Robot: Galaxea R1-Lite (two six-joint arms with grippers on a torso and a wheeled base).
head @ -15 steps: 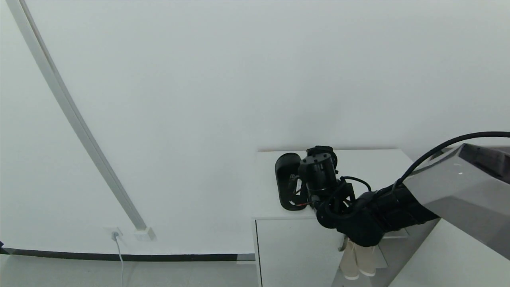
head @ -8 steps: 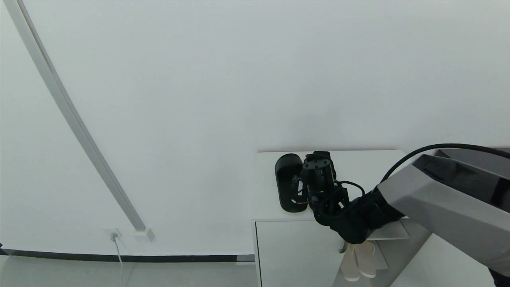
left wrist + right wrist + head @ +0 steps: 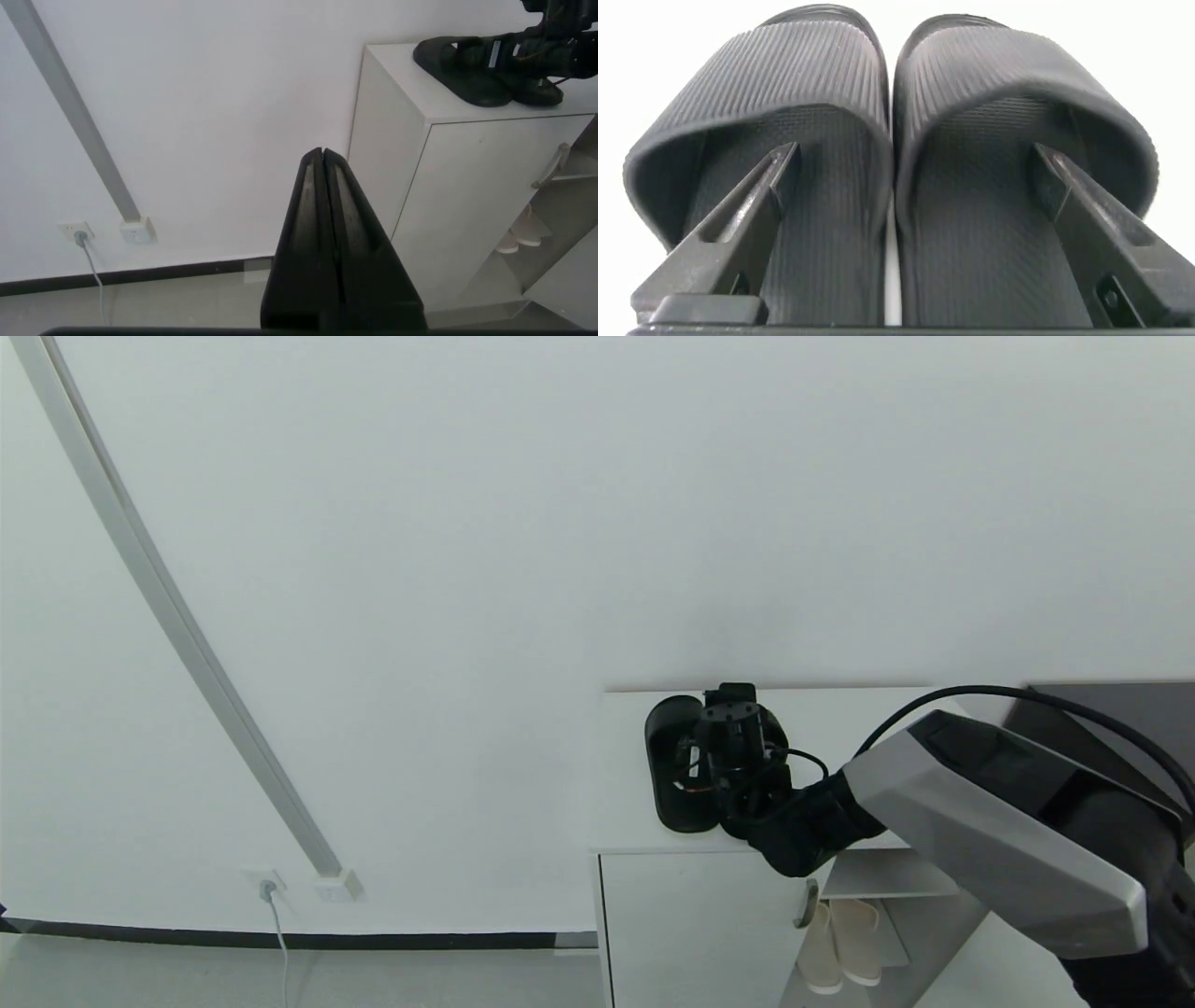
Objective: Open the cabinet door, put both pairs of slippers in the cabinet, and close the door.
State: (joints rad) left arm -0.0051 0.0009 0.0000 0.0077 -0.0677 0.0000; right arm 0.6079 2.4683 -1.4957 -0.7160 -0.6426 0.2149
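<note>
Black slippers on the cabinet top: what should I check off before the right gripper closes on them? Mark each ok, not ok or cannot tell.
1. Right gripper open: ok, its fingers are spread wide.
2. Finger placement: ok, one finger sits inside each of the black slippers, under the strap, with both inner walls between them.
3. Pair together: ok, side by side on the cabinet top, inner edges nearly touching.
4. Compartment open: ok, shelves are exposed and the white slippers lie on a lower one.
5. Left gripper clear: ok, shut and apart from the cabinet.
6. Fingers reach deep enough to hold: cannot tell.
</note>
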